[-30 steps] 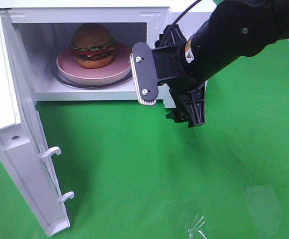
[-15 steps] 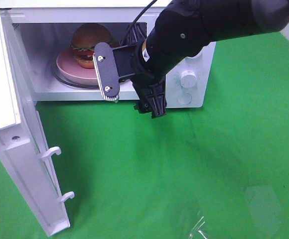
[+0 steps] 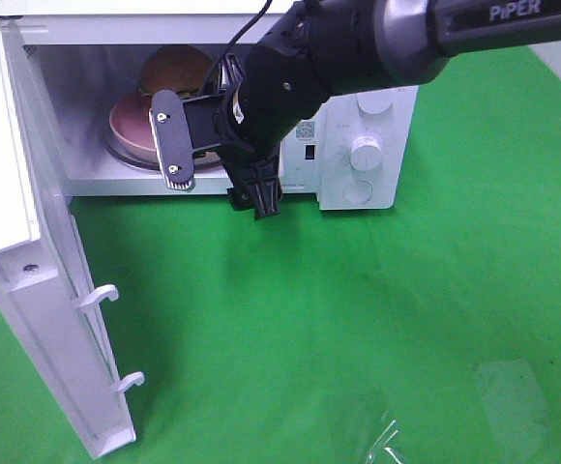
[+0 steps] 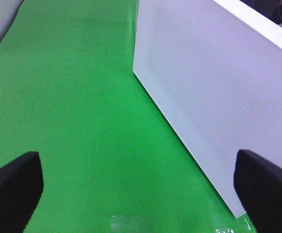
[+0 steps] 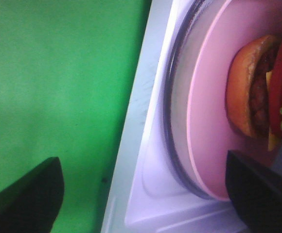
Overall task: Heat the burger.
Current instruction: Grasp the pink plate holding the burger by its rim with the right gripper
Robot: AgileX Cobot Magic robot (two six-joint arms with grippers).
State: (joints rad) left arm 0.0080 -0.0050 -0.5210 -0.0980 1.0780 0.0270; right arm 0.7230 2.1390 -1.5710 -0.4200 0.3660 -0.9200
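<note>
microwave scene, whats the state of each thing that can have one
microwave door: swung wide open
burger: whole, on the pink plate inside the microwave
glass turntable: in place under the plate
right gripper: open, empty, at the cavity mouth
left gripper: open, empty, beside the door

Golden-brown burger (red tomato, green lettuce), pink plate, white microwave, fine dotted mesh door, black right gripper, bright green worktop
</note>
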